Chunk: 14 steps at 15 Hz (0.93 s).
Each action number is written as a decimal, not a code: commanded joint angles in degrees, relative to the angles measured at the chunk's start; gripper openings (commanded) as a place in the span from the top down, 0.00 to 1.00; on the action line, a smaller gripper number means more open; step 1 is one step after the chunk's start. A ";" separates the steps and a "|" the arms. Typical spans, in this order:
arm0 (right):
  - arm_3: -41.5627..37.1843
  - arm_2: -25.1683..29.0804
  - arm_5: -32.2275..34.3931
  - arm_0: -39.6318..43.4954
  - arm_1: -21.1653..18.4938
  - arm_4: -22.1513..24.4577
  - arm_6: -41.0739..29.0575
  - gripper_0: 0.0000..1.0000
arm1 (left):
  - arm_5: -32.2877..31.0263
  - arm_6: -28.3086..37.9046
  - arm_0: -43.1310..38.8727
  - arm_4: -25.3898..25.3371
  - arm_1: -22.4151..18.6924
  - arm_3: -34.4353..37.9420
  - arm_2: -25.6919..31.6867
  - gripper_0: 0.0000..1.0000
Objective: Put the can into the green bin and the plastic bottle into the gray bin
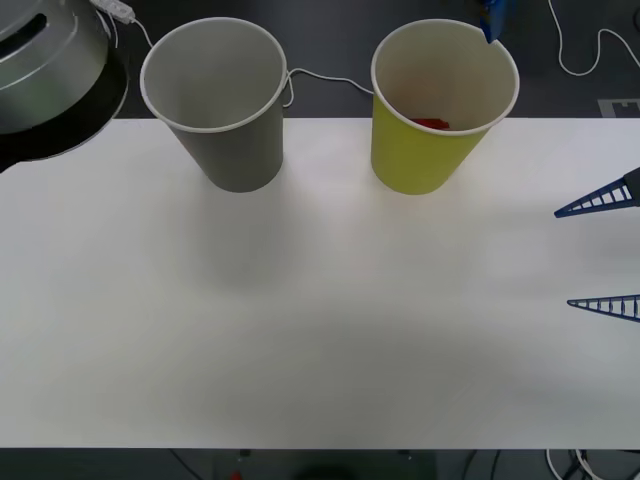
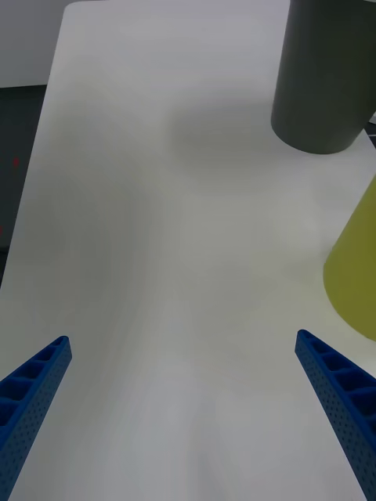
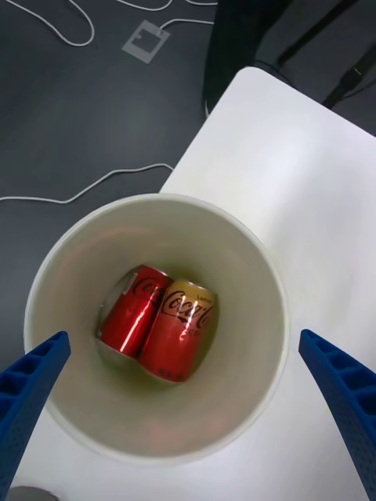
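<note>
can (image 3: 182, 331) lies in green bin (image 1: 440, 150) under spread left gripper (image 3: 188, 407)

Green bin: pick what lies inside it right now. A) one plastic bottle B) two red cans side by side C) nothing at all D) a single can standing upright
B: the left wrist view looks straight down into the green bin, where two red cans lie on their sides against each other at the bottom, with the open left gripper above the rim.
</note>
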State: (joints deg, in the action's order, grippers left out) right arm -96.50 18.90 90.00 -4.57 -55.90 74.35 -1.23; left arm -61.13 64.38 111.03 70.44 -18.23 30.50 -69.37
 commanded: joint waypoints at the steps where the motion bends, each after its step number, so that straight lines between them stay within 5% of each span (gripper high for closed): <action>1: 0.00 0.00 0.00 0.00 0.00 0.00 0.00 0.00 | -3.21 -0.14 -1.60 -1.01 -9.01 11.51 0.38 0.00; 7: 0.00 0.00 0.00 0.00 0.00 0.00 0.00 0.00 | -9.63 -1.28 -14.61 3.65 -27.82 36.30 14.35 0.00; 14: 0.00 0.00 0.00 0.00 0.00 0.00 0.00 0.00 | -17.62 -11.91 -38.25 7.61 -41.27 54.67 35.71 0.00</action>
State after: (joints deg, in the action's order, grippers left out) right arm -96.50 18.90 90.00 -4.57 -55.90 74.36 -1.23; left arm -77.83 53.62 75.64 77.81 -58.47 83.56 -36.33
